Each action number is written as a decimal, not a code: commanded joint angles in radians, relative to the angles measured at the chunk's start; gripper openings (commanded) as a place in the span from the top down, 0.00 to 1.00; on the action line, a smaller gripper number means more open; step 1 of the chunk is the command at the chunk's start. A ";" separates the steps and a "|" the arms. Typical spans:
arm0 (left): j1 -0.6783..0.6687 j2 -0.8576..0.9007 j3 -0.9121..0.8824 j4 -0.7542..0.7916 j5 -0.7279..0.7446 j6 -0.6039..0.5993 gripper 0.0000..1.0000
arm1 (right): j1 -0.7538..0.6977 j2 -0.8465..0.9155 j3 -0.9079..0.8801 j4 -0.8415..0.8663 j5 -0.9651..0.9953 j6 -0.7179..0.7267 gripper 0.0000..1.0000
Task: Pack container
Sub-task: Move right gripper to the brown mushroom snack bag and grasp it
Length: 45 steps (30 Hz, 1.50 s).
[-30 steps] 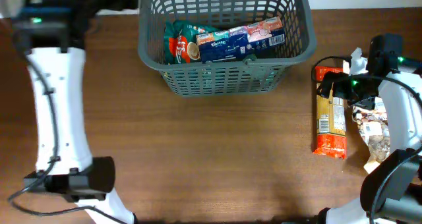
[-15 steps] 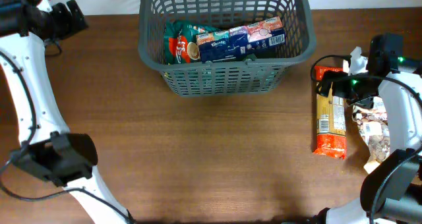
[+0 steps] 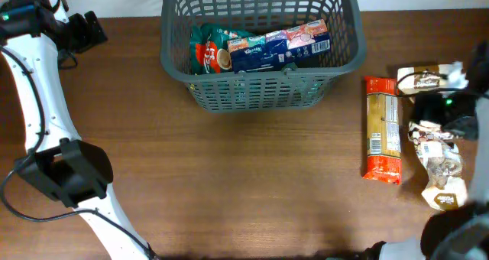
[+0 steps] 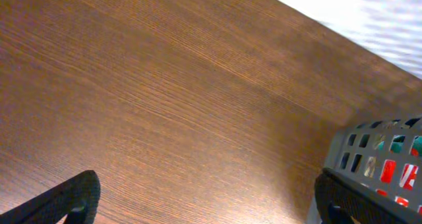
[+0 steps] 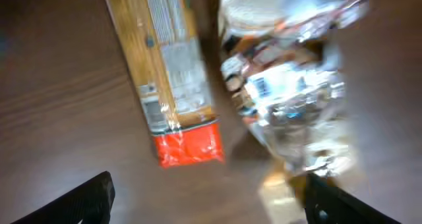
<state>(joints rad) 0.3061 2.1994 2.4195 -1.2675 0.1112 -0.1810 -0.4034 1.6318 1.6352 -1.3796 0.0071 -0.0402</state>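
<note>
Overhead, packed: packs (image 3: 279, 46) in basket (image 3: 260, 70).
Remaining: pasta pack (image 3: 381, 130), clear bag (image 3: 437, 157) on tabletop (image 3: 229, 183).
My left tool (image 4: 211, 197), right tool (image 5: 211, 201): released, empty.

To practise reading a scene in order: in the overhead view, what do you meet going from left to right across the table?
left gripper → container → long orange-and-red packet → clear bag of snacks
</note>
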 commanded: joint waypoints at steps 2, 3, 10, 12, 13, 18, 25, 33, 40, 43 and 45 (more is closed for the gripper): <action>0.003 0.000 -0.002 0.002 -0.007 -0.013 0.01 | 0.005 -0.163 0.076 -0.041 0.080 -0.031 0.09; 0.003 0.000 -0.002 0.002 -0.007 -0.013 0.01 | 0.004 -0.190 0.074 -0.050 0.080 -0.030 0.09; 0.003 0.000 -0.002 0.002 -0.007 -0.013 0.01 | 0.004 -0.406 -0.053 -0.014 0.129 -0.033 0.03; 0.003 0.000 -0.002 0.002 -0.007 -0.013 0.01 | 0.004 -0.449 -0.116 0.015 0.143 -0.033 0.02; 0.003 0.000 -0.002 0.002 -0.007 -0.013 0.01 | 0.004 -0.470 -0.158 0.038 0.149 -0.033 0.02; 0.003 0.000 -0.002 0.002 -0.007 -0.013 0.01 | 0.003 -0.482 -0.358 0.174 0.258 -0.034 0.01; 0.003 0.000 -0.002 0.002 -0.007 -0.013 0.01 | 0.002 -0.260 -0.408 0.250 0.364 -0.162 0.00; 0.003 0.000 -0.002 0.002 -0.007 -0.013 0.01 | 0.002 0.013 -0.408 0.241 0.376 -0.138 0.06; 0.003 0.000 -0.002 0.002 -0.007 -0.013 0.01 | -0.024 0.092 -0.409 0.248 0.408 -0.108 0.06; 0.003 0.000 -0.002 0.002 -0.007 -0.013 0.01 | -0.058 0.103 -0.409 0.263 0.406 -0.108 0.10; 0.003 0.000 -0.002 0.002 -0.007 -0.013 0.01 | -0.093 0.109 -0.409 0.278 0.405 -0.108 0.11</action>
<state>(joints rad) 0.3061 2.1994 2.4195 -1.2678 0.1112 -0.1810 -0.4526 1.7252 1.2312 -1.1126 0.3820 -0.1604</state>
